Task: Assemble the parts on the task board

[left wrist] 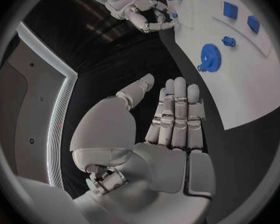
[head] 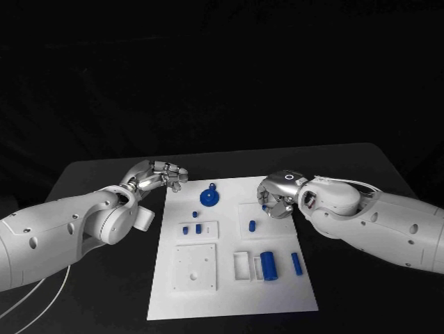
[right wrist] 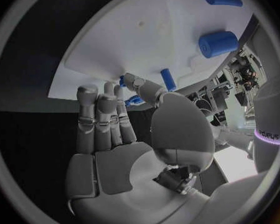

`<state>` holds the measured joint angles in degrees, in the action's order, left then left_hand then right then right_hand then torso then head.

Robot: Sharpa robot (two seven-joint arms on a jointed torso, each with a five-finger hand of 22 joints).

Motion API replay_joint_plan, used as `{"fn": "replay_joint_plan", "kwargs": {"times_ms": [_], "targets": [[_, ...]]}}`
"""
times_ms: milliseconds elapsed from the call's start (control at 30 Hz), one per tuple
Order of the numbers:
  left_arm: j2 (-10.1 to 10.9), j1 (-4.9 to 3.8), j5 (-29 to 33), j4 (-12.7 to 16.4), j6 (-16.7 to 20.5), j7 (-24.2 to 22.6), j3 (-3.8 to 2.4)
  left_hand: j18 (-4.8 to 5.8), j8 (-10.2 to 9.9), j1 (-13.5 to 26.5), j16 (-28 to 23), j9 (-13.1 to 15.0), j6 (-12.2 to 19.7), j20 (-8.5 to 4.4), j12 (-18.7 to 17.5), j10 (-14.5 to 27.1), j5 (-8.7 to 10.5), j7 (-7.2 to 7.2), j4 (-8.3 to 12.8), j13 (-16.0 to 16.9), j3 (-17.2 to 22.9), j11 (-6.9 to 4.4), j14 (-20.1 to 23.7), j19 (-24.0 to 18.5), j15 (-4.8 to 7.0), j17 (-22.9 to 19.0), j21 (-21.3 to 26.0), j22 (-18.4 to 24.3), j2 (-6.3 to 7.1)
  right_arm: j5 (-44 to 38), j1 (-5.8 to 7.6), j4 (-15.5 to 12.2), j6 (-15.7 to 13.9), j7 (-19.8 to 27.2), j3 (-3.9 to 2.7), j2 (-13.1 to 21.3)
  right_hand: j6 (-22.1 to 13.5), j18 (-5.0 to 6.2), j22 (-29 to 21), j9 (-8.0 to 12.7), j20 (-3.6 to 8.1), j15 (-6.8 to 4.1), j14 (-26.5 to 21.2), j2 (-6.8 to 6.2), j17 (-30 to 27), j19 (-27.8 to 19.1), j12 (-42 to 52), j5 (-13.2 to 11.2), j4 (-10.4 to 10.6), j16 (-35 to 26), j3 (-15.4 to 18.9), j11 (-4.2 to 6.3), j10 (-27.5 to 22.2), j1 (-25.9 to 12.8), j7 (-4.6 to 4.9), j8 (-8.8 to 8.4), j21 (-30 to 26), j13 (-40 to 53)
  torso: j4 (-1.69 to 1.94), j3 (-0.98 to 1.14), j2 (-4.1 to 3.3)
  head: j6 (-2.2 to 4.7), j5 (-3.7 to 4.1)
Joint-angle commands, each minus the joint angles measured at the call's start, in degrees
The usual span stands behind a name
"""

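The white task board lies in the middle of the black table. A blue gear sits near its far edge, with small blue pegs on a raised plate just nearer me. My left hand hovers off the board's far left corner, fingers bent and together, holding nothing. My right hand is over the board's far right part and pinches a small blue part between thumb and finger. The left wrist view shows the gear and my right hand.
A single blue peg stands near the board's middle. A blue cylinder and a blue bar lie at the near right, beside a white square plate. Black table surrounds the board.
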<state>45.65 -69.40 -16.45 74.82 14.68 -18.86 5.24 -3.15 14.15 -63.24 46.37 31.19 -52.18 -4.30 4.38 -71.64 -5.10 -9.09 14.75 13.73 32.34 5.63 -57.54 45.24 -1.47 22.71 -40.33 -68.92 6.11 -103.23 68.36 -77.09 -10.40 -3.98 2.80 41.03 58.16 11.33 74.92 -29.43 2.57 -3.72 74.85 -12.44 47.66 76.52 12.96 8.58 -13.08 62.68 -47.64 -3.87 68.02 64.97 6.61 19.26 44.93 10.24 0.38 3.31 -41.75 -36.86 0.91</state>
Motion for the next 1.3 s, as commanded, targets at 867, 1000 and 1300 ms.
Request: {"fn": "replay_joint_plan", "kwargs": {"times_ms": [867,1000,1300], "targets": [[-0.1,-0.08,0.6,0.0,-0.9,-0.3,-0.06,0.31,0.3,0.3,-0.5,-0.1,0.6,0.14,-0.3,0.3,-0.33,0.0,0.1,-0.1,-0.3,0.06,-0.7,0.1,-0.01,0.4,0.4,-0.2,-0.15,-8.1,-0.95,-2.2,-0.1,-2.5,0.98,-0.7,2.1,3.67,1.2,-0.1,0.17,-0.81,0.1,-0.14,0.2,-0.5,-0.5,-2.2,0.0,0.2,-2.2,2.04,7.2,0.4,-0.6,0.44,0.9,4.2,-0.01,-0.05,0.03,-0.25,0.24],[-0.1,-0.08,0.6,0.0,-0.9,-0.1,-0.06,0.31,0.3,0.3,-0.5,-0.1,0.7,0.13,-0.3,0.3,-0.34,0.0,0.1,-0.1,-0.3,0.07,-0.8,0.1,-0.01,0.4,0.4,-0.2,-0.16,-10.7,-0.95,-2.7,-0.4,-3.3,1.31,-0.9,2.3,3.67,1.2,-0.1,0.19,-0.87,0.1,-0.31,0.3,-0.5,-0.6,-2.6,0.1,0.2,-2.6,2.11,7.4,0.4,-0.7,0.47,1.1,4.5,-0.01,-0.06,0.02,-0.28,0.23],[0.0,-0.08,0.6,0.0,-1.0,0.2,-0.06,0.31,0.3,0.3,-0.6,-0.2,0.7,0.14,-0.4,0.4,-0.35,-0.02,0.1,-0.2,-0.3,0.1,-0.8,0.1,-0.01,0.5,0.4,-0.2,-0.13,-12.4,-0.95,-3.4,0.1,-5.2,1.61,-1.0,2.8,3.67,1.1,0.0,0.2,-0.96,0.1,-1.46,0.3,-0.5,-1.1,-3.9,0.8,0.3,-4.0,2.19,7.8,0.6,-0.83,0.35,1.3,5.4,0.04,-0.08,0.03,-0.31,0.18]]}}
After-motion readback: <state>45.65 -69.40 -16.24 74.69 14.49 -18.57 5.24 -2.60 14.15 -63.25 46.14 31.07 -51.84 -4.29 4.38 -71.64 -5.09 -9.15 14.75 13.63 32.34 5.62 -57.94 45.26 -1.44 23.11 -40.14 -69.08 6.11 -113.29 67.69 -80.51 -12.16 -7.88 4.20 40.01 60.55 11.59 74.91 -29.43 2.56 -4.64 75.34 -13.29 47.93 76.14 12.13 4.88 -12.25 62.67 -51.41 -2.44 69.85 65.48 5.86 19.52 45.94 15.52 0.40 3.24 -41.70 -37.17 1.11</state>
